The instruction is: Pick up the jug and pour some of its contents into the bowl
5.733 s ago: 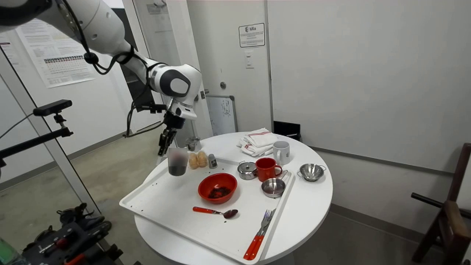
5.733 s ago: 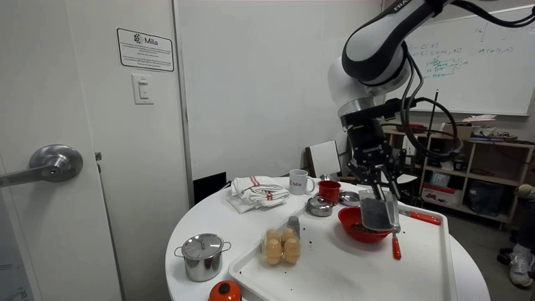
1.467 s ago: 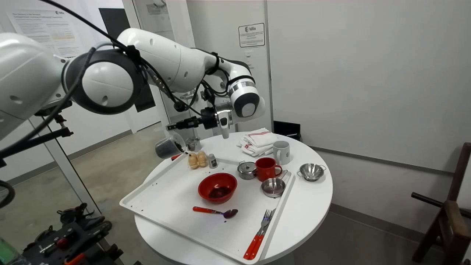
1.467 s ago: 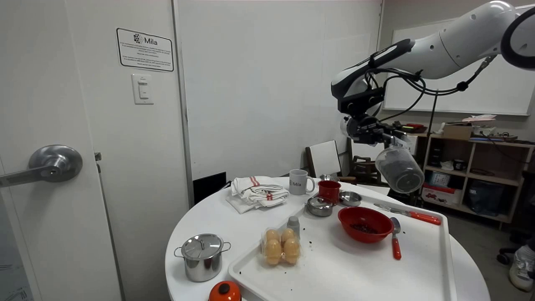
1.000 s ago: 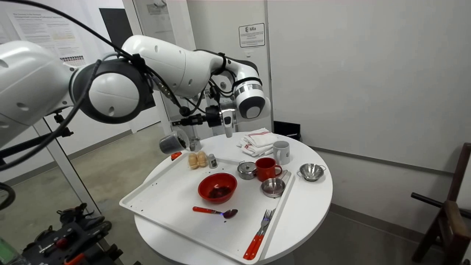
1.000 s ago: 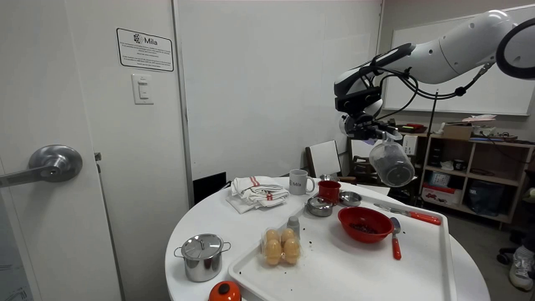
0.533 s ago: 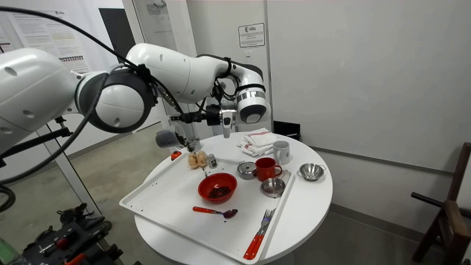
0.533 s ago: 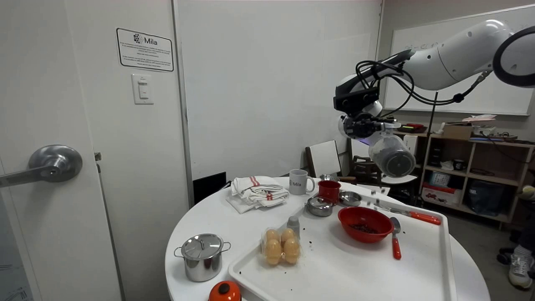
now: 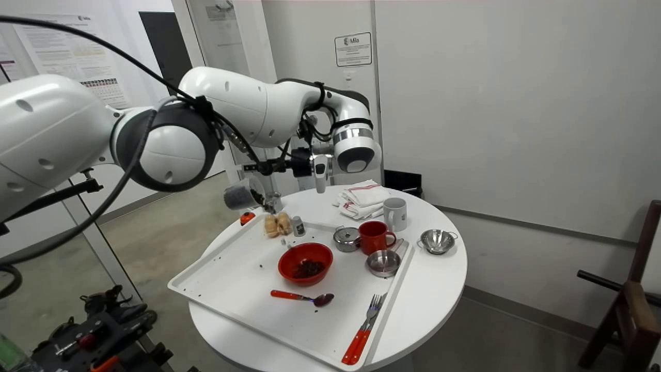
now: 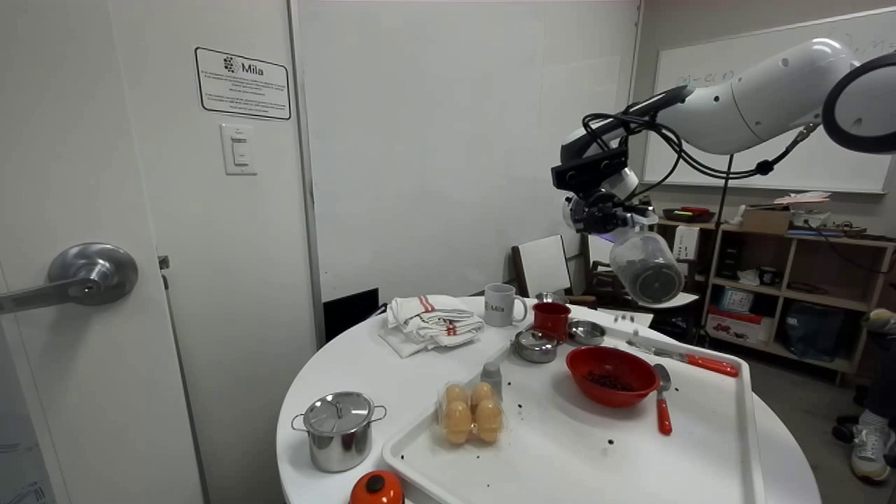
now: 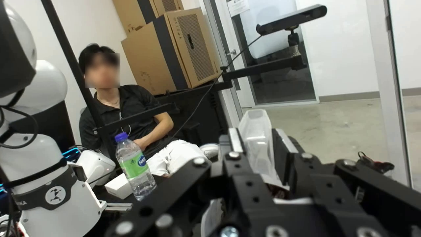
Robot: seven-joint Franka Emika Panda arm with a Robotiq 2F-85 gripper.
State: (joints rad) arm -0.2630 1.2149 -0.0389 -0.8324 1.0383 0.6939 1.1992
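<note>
Blurred specks (image 10: 624, 319) beneath the jug (image 10: 645, 267) and an edge-cropped orange lid (image 10: 378, 491), in an exterior view

free: tray (image 9: 227, 281) beside bowl (image 9: 305, 252), opposite red cup (image 9: 373, 238) | obstacles: egg carton (image 10: 470, 413), lidded pan (image 9: 347, 240)

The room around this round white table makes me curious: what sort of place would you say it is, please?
Most likely a robotics lab or research office: a robot arm reaches over the table, a camera sits mounted on a black bar, and a sign reads Mila.
</note>
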